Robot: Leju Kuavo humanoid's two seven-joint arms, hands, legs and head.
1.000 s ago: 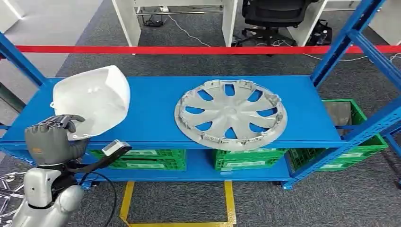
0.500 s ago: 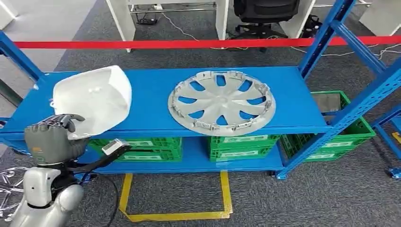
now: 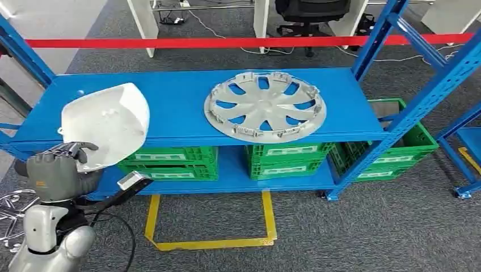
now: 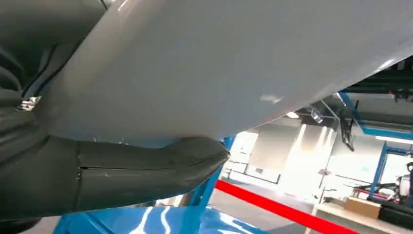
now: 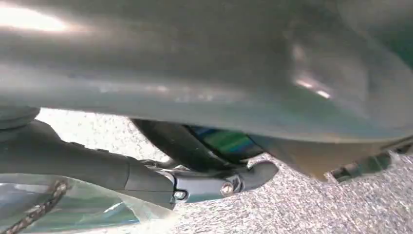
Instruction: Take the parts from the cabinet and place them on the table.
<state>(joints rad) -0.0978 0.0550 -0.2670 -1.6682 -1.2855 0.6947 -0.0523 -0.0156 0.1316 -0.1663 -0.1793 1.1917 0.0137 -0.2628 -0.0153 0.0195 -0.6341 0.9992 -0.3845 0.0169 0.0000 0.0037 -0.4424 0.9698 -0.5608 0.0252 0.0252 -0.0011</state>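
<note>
Head view, left hand (image 3: 57,173) gripping white part (image 3: 108,122) edge

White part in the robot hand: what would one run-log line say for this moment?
left robot hand: grips white part by its near edge | wheel cover: flat on blue shelf | right robot hand: state unclear

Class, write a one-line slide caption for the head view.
Left hand holds a white shell part at the blue shelf's edge; a silver wheel cover lies on the shelf.
</note>
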